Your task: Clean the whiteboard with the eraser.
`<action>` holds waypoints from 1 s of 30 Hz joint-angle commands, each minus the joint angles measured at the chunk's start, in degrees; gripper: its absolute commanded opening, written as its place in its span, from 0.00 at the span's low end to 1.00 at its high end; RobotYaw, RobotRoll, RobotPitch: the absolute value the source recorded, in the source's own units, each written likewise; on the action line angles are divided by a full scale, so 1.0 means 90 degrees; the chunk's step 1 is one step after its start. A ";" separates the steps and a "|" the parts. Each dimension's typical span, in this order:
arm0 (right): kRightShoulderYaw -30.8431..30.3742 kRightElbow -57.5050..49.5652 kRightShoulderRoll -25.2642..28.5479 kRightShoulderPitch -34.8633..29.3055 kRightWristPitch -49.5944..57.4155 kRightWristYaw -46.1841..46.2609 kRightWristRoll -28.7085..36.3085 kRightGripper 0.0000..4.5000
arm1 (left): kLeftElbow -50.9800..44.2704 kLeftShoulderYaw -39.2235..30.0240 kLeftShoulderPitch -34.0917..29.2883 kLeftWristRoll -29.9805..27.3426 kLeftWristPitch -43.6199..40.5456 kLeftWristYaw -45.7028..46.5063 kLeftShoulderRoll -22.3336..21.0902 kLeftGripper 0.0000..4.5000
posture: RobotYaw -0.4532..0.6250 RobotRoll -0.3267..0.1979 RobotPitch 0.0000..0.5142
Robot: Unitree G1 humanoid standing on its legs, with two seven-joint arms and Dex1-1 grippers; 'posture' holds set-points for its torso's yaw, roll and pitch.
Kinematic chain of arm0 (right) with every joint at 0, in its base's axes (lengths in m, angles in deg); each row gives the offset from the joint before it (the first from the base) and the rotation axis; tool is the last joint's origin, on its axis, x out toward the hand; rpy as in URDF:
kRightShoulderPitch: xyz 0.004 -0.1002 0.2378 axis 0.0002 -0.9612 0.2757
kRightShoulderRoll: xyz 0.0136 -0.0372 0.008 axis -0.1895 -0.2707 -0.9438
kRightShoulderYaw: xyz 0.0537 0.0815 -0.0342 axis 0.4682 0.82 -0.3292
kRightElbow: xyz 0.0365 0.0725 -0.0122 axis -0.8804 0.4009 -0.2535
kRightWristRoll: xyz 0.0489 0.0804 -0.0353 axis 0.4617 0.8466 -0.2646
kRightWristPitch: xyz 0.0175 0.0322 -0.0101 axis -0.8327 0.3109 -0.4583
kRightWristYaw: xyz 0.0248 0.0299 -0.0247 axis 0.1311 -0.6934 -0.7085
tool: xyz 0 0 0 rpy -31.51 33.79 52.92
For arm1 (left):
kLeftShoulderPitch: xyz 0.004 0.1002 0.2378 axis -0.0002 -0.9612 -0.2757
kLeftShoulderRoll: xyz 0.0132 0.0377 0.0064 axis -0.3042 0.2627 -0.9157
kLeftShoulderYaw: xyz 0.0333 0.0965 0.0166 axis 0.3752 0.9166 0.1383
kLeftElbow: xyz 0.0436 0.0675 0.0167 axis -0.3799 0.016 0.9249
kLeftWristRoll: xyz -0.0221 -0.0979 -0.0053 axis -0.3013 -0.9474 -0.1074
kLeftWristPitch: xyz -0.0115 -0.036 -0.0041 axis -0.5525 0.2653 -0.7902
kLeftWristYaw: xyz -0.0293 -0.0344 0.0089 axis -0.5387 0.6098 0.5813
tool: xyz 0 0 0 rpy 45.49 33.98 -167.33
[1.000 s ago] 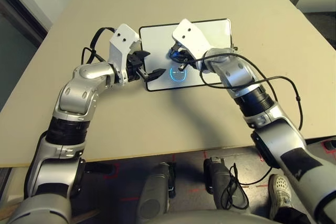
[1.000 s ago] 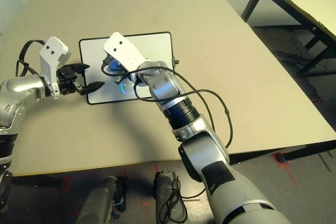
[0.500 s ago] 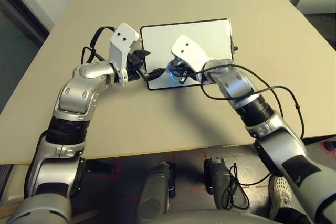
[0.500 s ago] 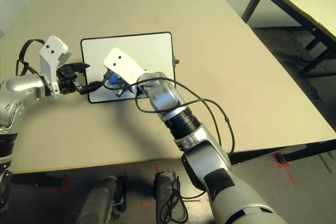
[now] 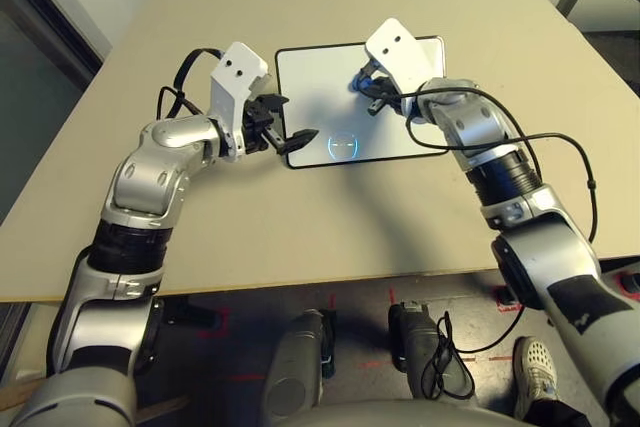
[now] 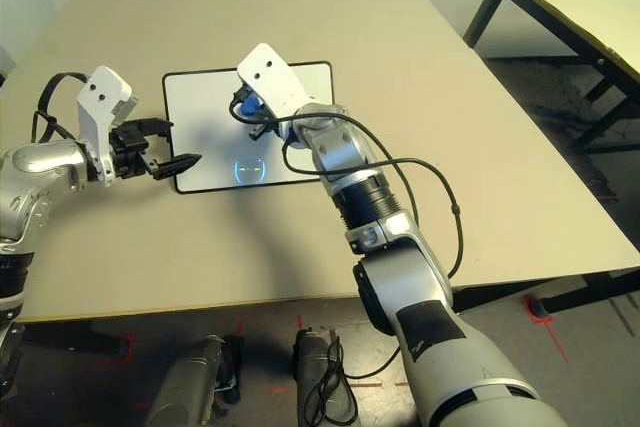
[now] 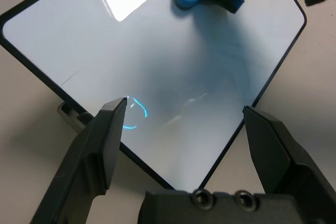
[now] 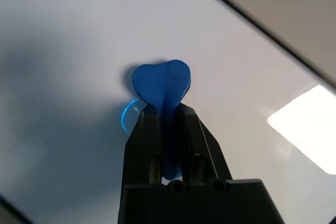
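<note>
Blue eraser between right fingers, visible lengthwise from right wrist.

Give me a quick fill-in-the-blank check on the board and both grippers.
The right gripper is closed on the blue ____.
The left gripper has its two fingers ____.
The frame around the whiteboard is ____ in colour.
The robot's ____ gripper is the empty one.

Missing words: eraser; apart; black; left.

My right gripper is pinched closed, forearm reaching inward; my left gripper stands open.
</note>
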 commanded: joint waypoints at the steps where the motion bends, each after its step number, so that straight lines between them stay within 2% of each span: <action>1: -0.0357 -0.0320 0.0016 -0.0585 0.0621 -0.0109 -0.0127 0.07 | 0.0040 0.0111 0.0044 0.0031 0.0044 -0.0051 0.0002 1.00 | 0.46 0.62 0.33; 7: -0.0567 -0.0911 0.0126 -0.0972 0.1042 -0.0234 -0.0149 0.07 | 0.0110 0.0155 0.0110 0.0030 0.0081 -0.0069 0.0011 1.00 | 0.45 0.62 0.33; 12: -0.0339 -0.0744 0.0200 -0.0814 0.1021 -0.0147 -0.0113 0.07 | 0.0148 0.0159 0.0120 0.0039 0.0130 -0.0079 0.0016 1.00 | 0.45 0.62 0.33; 17: 0.0420 -0.0690 0.0188 -0.0072 0.1138 0.0091 0.0165 0.07 | 0.0237 0.0008 0.0220 0.0033 0.0304 0.0077 0.0135 1.00 | 0.45 0.62 0.33; 24: 0.1857 -0.0859 0.0369 0.1419 0.1441 0.0719 0.0620 0.06 | 0.0734 -0.0803 0.0624 0.0008 0.1349 0.1006 0.0694 1.00 | 0.46 0.62 0.33; 27: 0.2260 -0.0630 0.0750 0.1547 0.1508 0.1023 0.0599 0.06 | 0.1338 -0.1392 0.0954 0.0207 0.2275 0.1895 0.0885 1.00 | 0.45 0.62 0.32; 30: 0.2513 -0.0260 0.1081 0.1179 0.1454 0.1316 0.0532 0.06 | 0.1992 -0.1895 0.1109 0.0449 0.3005 0.2673 0.0748 1.00 | 0.45 0.62 0.32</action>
